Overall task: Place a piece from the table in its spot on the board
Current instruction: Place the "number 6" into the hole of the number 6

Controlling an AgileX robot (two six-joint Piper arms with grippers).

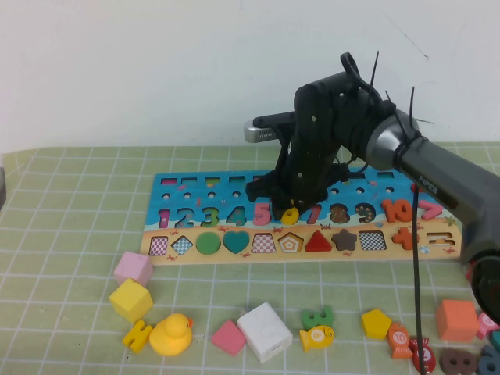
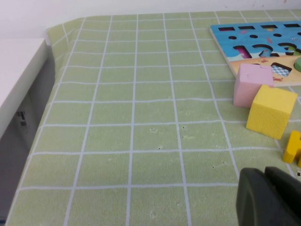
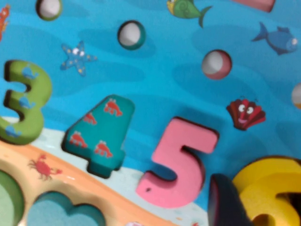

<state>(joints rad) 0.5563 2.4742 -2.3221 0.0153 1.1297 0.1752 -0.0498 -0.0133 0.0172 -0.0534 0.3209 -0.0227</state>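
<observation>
You've got the board (image 1: 234, 187) with a bright blue upper part and a tan lower strip. The bright yellow piece (image 1: 290, 213) sits beside the pink 5 (image 3: 181, 162); the 4 (image 3: 99, 136) is teal with little red crabs, the 3 (image 3: 26, 101) green. Your right gripper (image 1: 291, 205) is black, over the board, and the left gripper (image 2: 270, 197) is black too. Under it all, a pale green cloth (image 2: 122, 117) gridded in white, with a pink cube (image 2: 251, 84) and a yellow cube (image 2: 272, 110).
</observation>
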